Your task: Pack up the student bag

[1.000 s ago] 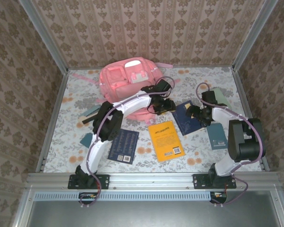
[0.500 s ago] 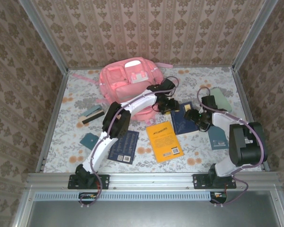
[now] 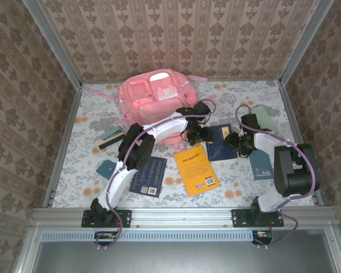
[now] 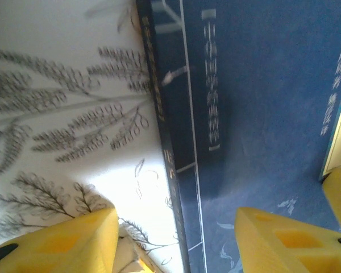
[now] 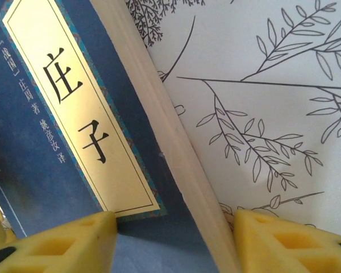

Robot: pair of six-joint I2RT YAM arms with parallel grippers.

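While both grippers crowded the same dark blue book [image 3: 217, 145], the risk lay in how they shared it. The left gripper [image 4: 173, 236] stood partly open astride the spine, one finger over the cover and one over the flowered surface [image 4: 57, 114], holding nothing. The right gripper [image 5: 173, 239] stood likewise part-open astride the page edge, gripping nothing. Because the book lay flat, a pinch from either would probably skid off the cover or catch only a few leaves. The book could then fan open or slide against the yellow book [image 3: 199, 169] just beside it. Closing both at once could tug it two ways. The student bag [image 3: 153, 96] sat at the far side of the surface, apart from the book, so a weak hold might drop it on the way.
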